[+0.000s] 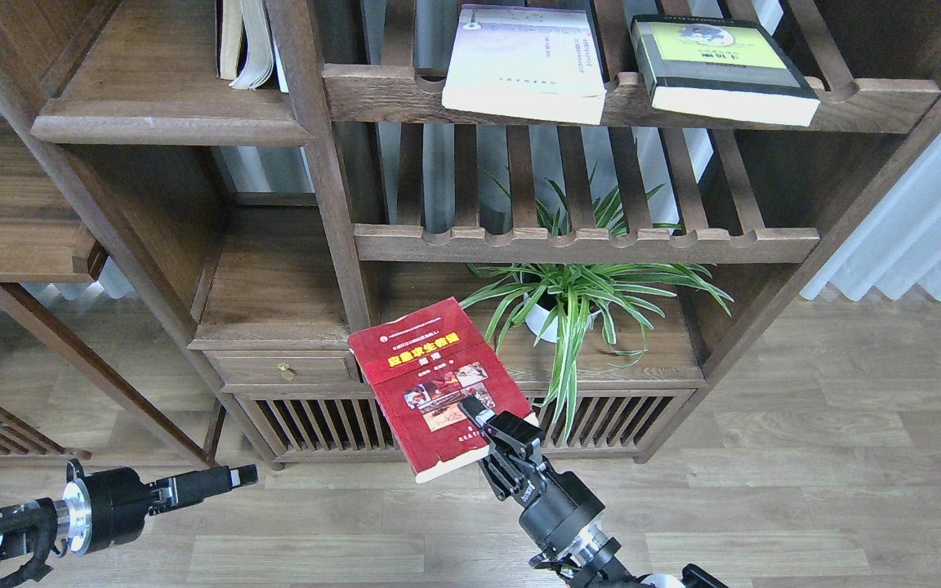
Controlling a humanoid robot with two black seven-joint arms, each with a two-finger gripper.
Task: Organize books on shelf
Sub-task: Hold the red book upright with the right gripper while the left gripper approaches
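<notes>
Right tool clamped on the near edge of the red book, held tilted in the air in front of the cabinet, at 6 o'clock in view. Left tool at 8 o'clock, low over the floor, holding nothing; can't tell if its fingers are apart. White book and yellow-green book lie flat on the top slatted rack at 12–1 o'clock, slightly apart. Solid shelf at 10–11 o'clock carries upright beige books. Plant at centre.
</notes>
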